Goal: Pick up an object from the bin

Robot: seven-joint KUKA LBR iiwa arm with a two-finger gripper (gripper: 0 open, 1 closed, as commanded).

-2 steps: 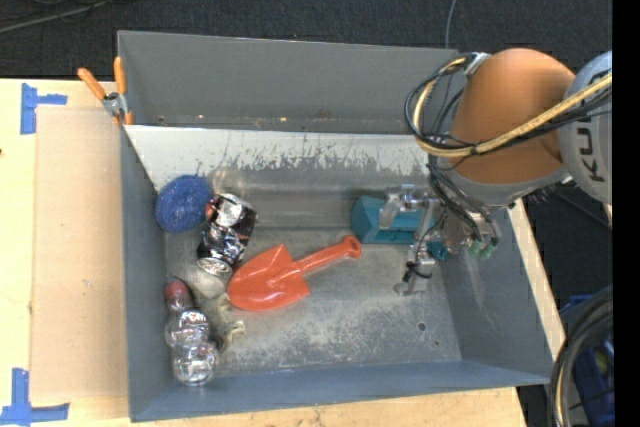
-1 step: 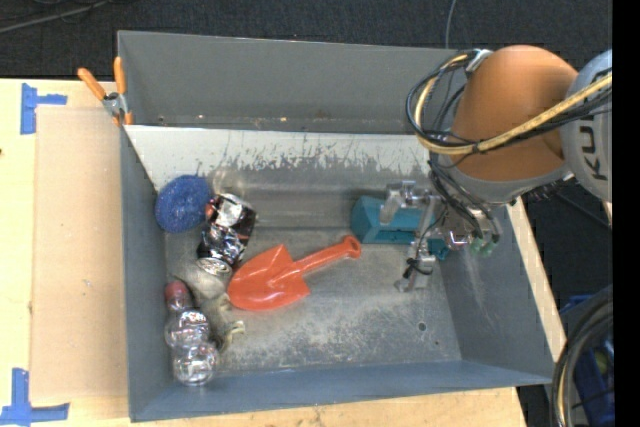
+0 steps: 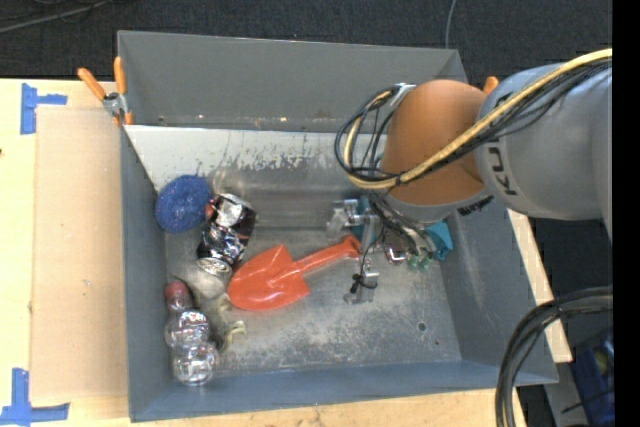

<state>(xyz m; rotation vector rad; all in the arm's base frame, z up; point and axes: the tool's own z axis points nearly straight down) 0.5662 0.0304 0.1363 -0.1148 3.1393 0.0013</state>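
An orange-red toy shovel [image 3: 270, 280] lies in the middle of the bin, blade to the left and handle pointing right. My gripper [image 3: 354, 250] hangs under the orange cover at the handle's right end. It is open, with one fingertip [image 3: 359, 287] in front of the handle and the other behind it. A small teal thing [image 3: 437, 237] lies just right of the gripper, partly hidden by it.
On the left lie a crushed black and silver can [image 3: 225, 233], a blue scrubbing ball [image 3: 183, 203] and a clear plastic bottle with a red cap [image 3: 190, 340]. The arm and its cables cover the bin's right side.
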